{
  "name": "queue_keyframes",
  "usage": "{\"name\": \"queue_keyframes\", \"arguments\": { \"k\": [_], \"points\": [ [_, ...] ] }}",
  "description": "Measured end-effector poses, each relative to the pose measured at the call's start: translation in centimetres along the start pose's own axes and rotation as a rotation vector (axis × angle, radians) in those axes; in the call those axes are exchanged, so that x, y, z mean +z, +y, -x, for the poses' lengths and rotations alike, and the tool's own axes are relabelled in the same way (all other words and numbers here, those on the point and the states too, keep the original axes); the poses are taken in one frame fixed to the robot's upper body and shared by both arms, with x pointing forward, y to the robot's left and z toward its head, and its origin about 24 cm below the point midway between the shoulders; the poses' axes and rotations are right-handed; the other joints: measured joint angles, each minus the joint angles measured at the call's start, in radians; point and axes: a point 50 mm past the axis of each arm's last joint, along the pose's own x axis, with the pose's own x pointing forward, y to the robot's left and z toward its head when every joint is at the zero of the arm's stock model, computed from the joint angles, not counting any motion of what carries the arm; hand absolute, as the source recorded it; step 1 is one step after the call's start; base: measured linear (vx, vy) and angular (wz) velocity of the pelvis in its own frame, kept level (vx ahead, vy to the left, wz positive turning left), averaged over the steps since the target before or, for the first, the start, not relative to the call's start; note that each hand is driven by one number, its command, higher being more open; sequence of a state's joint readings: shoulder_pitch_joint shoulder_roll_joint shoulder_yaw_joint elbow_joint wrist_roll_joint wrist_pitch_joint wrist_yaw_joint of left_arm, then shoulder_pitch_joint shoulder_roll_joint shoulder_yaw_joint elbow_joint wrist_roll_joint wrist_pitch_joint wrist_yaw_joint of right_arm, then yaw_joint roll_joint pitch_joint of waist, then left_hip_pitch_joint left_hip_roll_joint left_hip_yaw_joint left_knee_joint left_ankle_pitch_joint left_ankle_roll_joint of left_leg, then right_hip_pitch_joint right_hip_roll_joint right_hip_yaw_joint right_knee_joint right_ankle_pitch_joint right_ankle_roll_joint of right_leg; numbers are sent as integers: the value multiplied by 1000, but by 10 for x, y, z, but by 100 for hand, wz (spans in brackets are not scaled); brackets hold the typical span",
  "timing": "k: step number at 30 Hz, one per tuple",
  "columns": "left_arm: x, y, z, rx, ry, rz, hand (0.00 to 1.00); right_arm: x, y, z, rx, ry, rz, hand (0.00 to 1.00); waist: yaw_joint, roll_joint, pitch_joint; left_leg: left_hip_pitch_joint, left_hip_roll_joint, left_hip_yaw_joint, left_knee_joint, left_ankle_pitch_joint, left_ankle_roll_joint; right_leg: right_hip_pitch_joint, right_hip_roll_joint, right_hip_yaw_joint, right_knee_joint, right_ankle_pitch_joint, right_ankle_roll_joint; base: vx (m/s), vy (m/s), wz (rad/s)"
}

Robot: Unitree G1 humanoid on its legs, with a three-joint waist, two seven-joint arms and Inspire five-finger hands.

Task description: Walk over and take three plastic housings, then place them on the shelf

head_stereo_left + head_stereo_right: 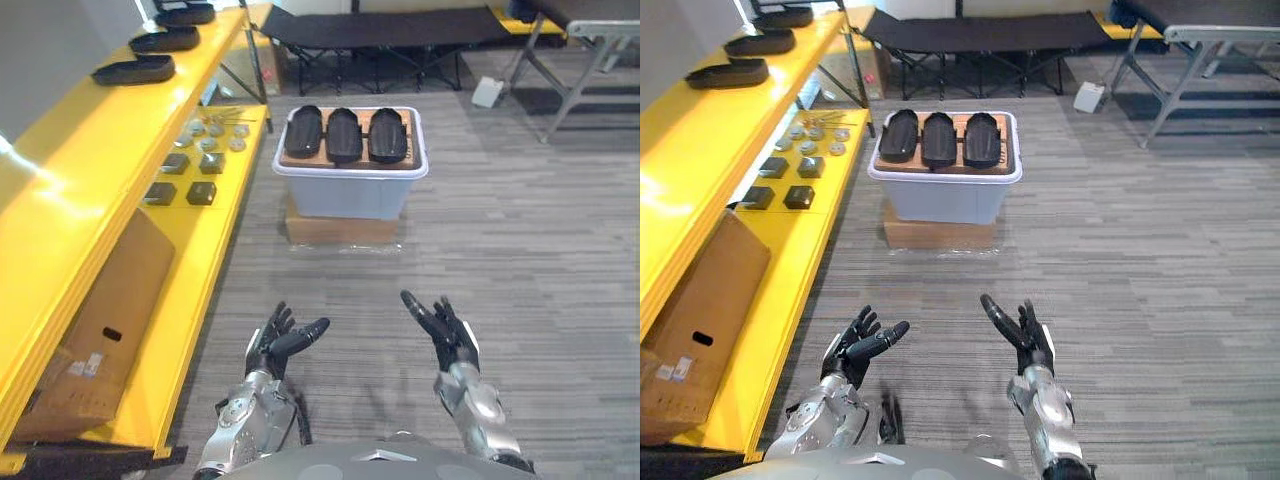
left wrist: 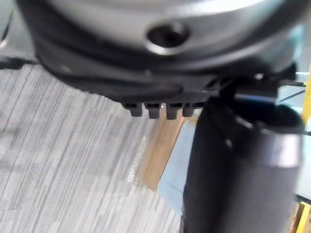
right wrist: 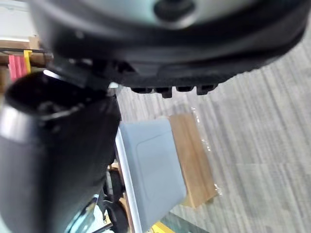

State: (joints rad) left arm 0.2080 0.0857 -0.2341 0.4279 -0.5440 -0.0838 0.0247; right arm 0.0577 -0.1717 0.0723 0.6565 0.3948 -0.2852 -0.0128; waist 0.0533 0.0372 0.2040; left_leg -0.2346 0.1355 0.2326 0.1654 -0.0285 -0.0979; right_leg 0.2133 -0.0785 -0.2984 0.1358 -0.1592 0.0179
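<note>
Plastic housings (image 1: 344, 135): none in hand yet.

Left hand (image 1: 275, 342): fingers loosely spread, thumb out, empty, held low in front of the body. Right hand (image 1: 448, 332): fingers straight and apart, palm turned inward, empty. Both hang over bare carpet (image 1: 500, 260).

Outward from the hands: open carpet, then a flat brown box (image 1: 340, 232) on the floor. A pale bin (image 1: 350, 192) stands on the box, with a wooden board (image 1: 295, 163) across the bin's mouth. The three housings lie on that board, side by side and close together, each with its long axis running away from the robot. They are well apart from both hands and out of reach by my judgement, so walking comes first.

Bearing: the bin sits straight ahead, about midway between the two hands. Neither arm is clearly nearer to the set. The leftmost housing (image 1: 303, 131) falls on the left hand's side, the rightmost housing (image 1: 388, 134) on the right's.

Yellow shelf (image 1: 60, 190) runs along the robot's left. Its top level carries three similar black housings (image 1: 135, 70) toward the far end. The lower level holds small parts (image 1: 190, 165) and a cardboard box (image 1: 110, 320). The left hand is the nearer one to the shelf.

Step judged: approach, nothing picked. A grasp across the short width looks natural, since the ends point at the robot.
</note>
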Motion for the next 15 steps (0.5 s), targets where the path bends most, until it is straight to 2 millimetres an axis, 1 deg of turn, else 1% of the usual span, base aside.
{"name": "queue_keyframes", "arguments": {
  "k": [1,2,3,4,5,6,7,8,9,10,11,12,13,14,15],
  "points": [
    [-2,0,0,3,7,1,100,-4,-2,3,-4,13,4,100,-1,17,1,7,11,-8,0,52,24,45,9,8,7,-43,30,398,201,-51],
    [-1,2,0,8,5,0,100,-7,-1,4,-4,24,0,100,2,17,1,18,13,-9,35,99,44,67,1,21,18,-71,38,396,261,-39],
    [3,9,0,30,-10,7,100,-12,4,6,8,44,-8,100,8,-35,0,20,-12,25,106,106,60,81,-48,34,51,-131,40,486,318,-26],
    [10,16,-1,51,-29,-6,100,-17,8,8,9,57,-26,100,7,-109,-14,23,-65,55,139,56,86,81,-120,28,77,-178,24,526,269,-16],
    [12,18,-1,53,-35,-14,100,-19,8,10,6,63,-31,100,11,-136,-26,22,-84,66,152,24,94,78,-144,22,111,-182,26,550,221,-4],
    [14,16,-4,50,-43,-34,100,-17,6,8,4,58,-30,100,18,-138,-25,18,-100,75,181,-18,145,-19,-204,-7,347,-167,32,381,128,-4],
    [15,15,-5,46,-44,-37,100,-18,6,8,1,61,-35,100,17,-138,-26,29,-109,76,177,-32,156,-77,-238,-13,462,-124,45,459,215,3],
    [15,15,-4,44,-46,-38,100,-22,8,9,2,79,-37,100,17,-132,-23,74,-119,78,166,-52,170,-153,-292,-15,648,-25,43,477,208,14],
    [15,15,-4,52,-49,-35,100,-26,13,11,18,96,-30,100,15,-121,-16,127,-117,73,158,-72,173,-184,-310,-31,735,-51,28,482,181,13],
    [16,16,-3,56,-54,-34,100,-27,17,11,30,99,-30,100,15,-114,-12,155,-115,71,148,-79,173,-196,-312,-44,745,-71,24,443,121,9],
    [21,15,-4,52,-75,-33,100,-28,27,10,65,100,-24,100,15,-96,-9,217,-109,66,105,-84,170,-233,-301,-100,711,-112,20,317,70,4],
    [24,14,-4,47,-86,-34,100,-27,31,10,79,97,-21,100,14,-88,-10,233,-106,63,88,-85,167,-256,-296,-124,678,-116,19,361,56,3],
    [30,10,-6,31,-110,-38,100,-24,37,8,105,85,-8,100,14,-72,-9,252,-96,59,69,-93,158,-302,-277,-149,584,-115,20,314,22,3],
    [34,8,-8,22,-120,-44,100,-22,38,7,113,77,-2,100,14,-64,-6,258,-90,54,67,-99,153,-321,-266,-149,530,-113,24,355,-8,16],
    [41,5,-12,7,-137,-63,100,-20,39,6,119,69,3,100,9,-53,-1,269,-75,38,71,-116,145,-354,-245,-140,402,-89,52,275,-42,28]
  ]
}}
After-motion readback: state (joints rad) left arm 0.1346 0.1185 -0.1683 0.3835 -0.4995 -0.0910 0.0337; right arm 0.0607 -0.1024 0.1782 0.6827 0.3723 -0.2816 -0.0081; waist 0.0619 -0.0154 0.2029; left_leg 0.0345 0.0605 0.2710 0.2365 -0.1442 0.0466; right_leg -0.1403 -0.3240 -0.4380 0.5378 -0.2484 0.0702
